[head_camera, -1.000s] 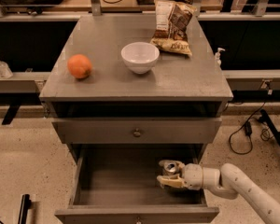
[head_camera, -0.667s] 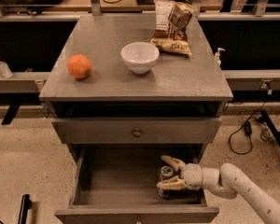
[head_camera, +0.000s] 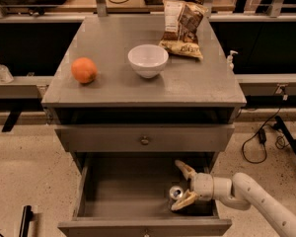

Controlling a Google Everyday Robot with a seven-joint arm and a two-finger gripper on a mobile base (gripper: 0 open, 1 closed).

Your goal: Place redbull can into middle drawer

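Clerk: Changes since a second ago?

Keeper: Entry one, gripper [head_camera: 177, 184]. It was already mostly open at the redbull can a second ago. Now the jaws are spread wide, one finger toward 12 o'clock, the other toward 6. Entry two, redbull can [head_camera: 176, 192]. It sits lower in the view than it did and stands free inside the middle drawer [head_camera: 138, 225].

Clerk: Position of the can?

Keeper: It is at the drawer's 4 o'clock corner, on the drawer floor. The long axis is upright, with the silver top facing the camera. It lies at 9 o'clock from the wrist, between the two fingers and closer to the 6 o'clock one. Whether that finger touches it cannot be told.

Clerk: Clearances for pulling out?

Keeper: The arm enters from 4 o'clock over the right wall. That wall is near at 3 o'clock and the front panel is near at 6. The upper drawer front [head_camera: 144, 140], the one with the knob, overhangs at 12. Open floor runs from 9 round to 10 o'clock. My judgement is that the placing is nearly done. The retreat should go back toward 3 o'clock and upward, with the jaws kept wide so neither finger tips the can.

Clerk: Other stock?

Keeper: On the worktop [head_camera: 197, 85] there is an orange [head_camera: 84, 70] at 9 o'clock, a white bowl [head_camera: 148, 60] at centre and a chip bag [head_camera: 182, 28] at 1 o'clock.
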